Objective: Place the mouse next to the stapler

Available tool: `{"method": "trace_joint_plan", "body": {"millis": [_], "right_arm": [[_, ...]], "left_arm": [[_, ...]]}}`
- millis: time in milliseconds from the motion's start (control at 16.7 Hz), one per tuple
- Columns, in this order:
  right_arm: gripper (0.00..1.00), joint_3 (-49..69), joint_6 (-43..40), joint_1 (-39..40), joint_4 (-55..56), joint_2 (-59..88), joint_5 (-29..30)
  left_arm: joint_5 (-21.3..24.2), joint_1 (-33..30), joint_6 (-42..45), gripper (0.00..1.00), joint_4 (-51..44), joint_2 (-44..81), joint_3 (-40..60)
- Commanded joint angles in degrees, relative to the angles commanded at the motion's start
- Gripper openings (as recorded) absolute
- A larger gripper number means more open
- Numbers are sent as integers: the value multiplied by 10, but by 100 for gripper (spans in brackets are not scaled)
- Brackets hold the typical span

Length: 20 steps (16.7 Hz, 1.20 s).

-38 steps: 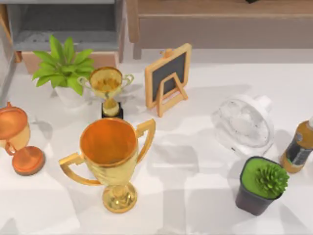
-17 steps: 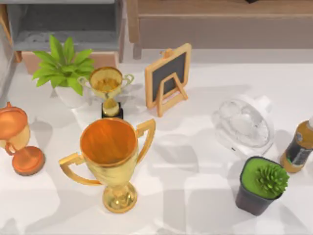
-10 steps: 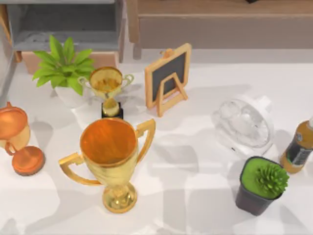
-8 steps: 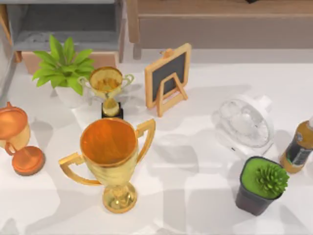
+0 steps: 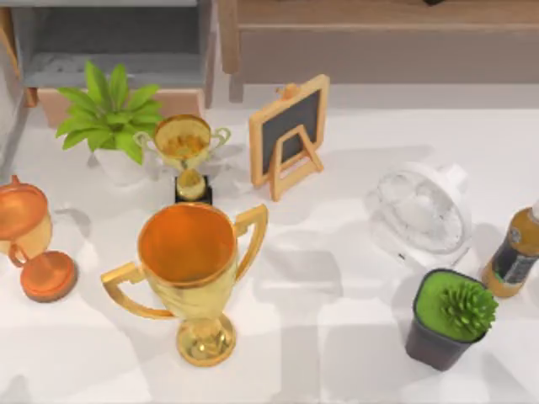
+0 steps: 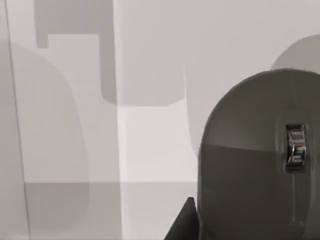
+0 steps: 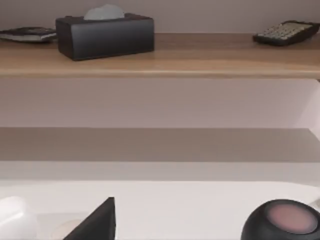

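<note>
Mouse (image 6: 260, 160), grey with a chrome scroll wheel, sits right under the left wrist camera, close below the left gripper on bare white table (image 6: 150, 140); a dark fingertip (image 6: 182, 225) shows just beside the mouse's edge, and whether that gripper is open or closed on the mouse cannot be told. From above, the table carries other things: a large gold trophy (image 5: 189, 269) near the front, a small gold trophy (image 5: 184, 151) and a leafy plant (image 5: 109, 114) behind it, a copper trophy (image 5: 29, 240) at the left edge, a small chalkboard easel (image 5: 289, 130), a white fan (image 5: 418, 215), a green succulent pot (image 5: 446, 318) and a brown bottle (image 5: 514, 252) at the right edge. Open white surface lies between the big trophy and the fan. The right wrist camera looks across the table toward a wooden shelf (image 7: 160, 57) holding a black tissue box (image 7: 104, 34) and a calculator (image 7: 286, 31); a dark fingertip (image 7: 97, 222) of the right gripper and a round black object (image 7: 282, 222) sit nearby, and that gripper's opening cannot be told.
</note>
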Motion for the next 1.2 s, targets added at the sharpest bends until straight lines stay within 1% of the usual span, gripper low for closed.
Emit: {"method": "trace_joint_plan", "body": {"millis": [240, 480, 900, 1200], "right_arm": [[100, 0, 0, 0, 0, 0, 0], [100, 0, 0, 0, 0, 0, 0], [100, 0, 0, 0, 0, 0, 0], [100, 0, 0, 0, 0, 0, 0]], "left_arm": [[5, 5, 7, 0, 37, -103, -64], [7, 18, 19, 0, 80, -212, -155], [-4, 62, 46, 0, 146, -372, -367], [-14, 89, 69, 0, 194, -443, -535]]}}
